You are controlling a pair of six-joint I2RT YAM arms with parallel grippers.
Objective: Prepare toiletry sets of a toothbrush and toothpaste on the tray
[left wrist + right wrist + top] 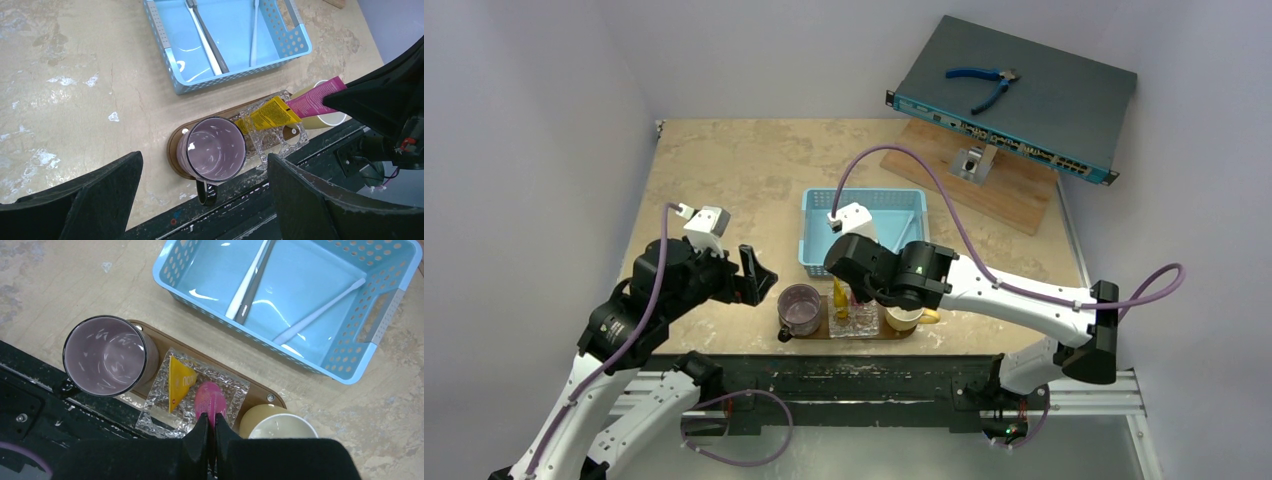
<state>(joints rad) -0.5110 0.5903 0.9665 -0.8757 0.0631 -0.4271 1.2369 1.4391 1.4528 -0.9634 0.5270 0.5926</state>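
Main worry here: the pink tube [210, 399] is leaning with its lower end in the clear holder [159, 386]. I can't tell if it's fully seated. If the right pincer [210, 424] lets go too soon, my guess is it flops over or slides out onto the tray [165, 342]. The holder looks like light plastic too, so any sideways drag on the way out could shove it. The yellow tube [180, 382] sits just beside the pink one at about 9 o'clock, so it's easy to knock. The cream cup [280, 429] is close at 4 o'clock of the pincer and the purple cup [107, 355] is out at 10 o'clock. Tight spot.

The right pincer is pinched nearly closed on the upper end of the pink tube. In the wrist view the tube runs from the fingertips toward 12 o'clock, landing roughly mid-tray between the two cups.

The left pincer [762, 275] is spread wide and holding nothing, hanging off the 9 o'clock end of the tray near the purple cup. With the arms this near each other, they could bump if both move in.

The brushes [245, 285] all lie in the blue basket [385, 315] at 12 o'clock of the tray, so the sets aren't done. Tubes are there, brushes not yet.
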